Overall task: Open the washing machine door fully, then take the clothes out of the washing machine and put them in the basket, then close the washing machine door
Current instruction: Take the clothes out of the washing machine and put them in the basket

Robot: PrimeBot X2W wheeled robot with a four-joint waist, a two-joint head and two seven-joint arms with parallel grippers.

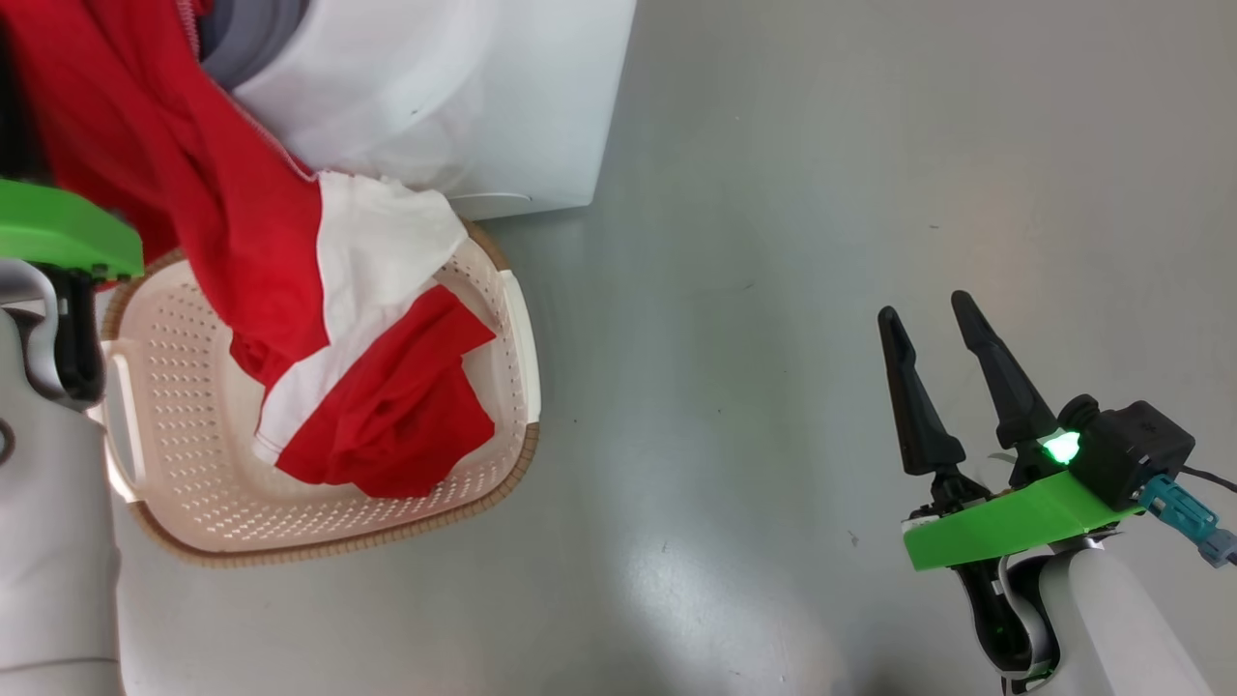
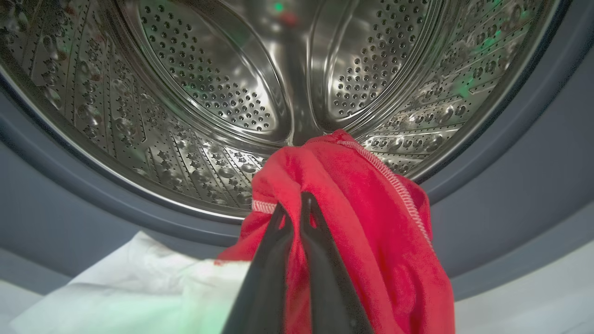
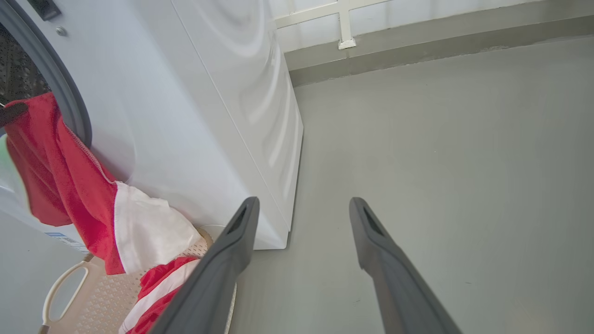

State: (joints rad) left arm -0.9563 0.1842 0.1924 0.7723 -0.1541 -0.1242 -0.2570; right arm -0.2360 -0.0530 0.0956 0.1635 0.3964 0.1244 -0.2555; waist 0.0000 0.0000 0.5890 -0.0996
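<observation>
Red clothes with white panels hang from the washing machine opening down into the cream basket on the floor in front of it. In the left wrist view my left gripper is shut on the red clothes just in front of the grey drum seal, with the steel drum behind it. My right gripper is open over bare floor well to the right of the basket. The right wrist view shows its fingers spread, the clothes draped at the left. The door is out of view.
The grey floor stretches to the right of the machine and basket. A wall base with a white frame runs behind the machine in the right wrist view.
</observation>
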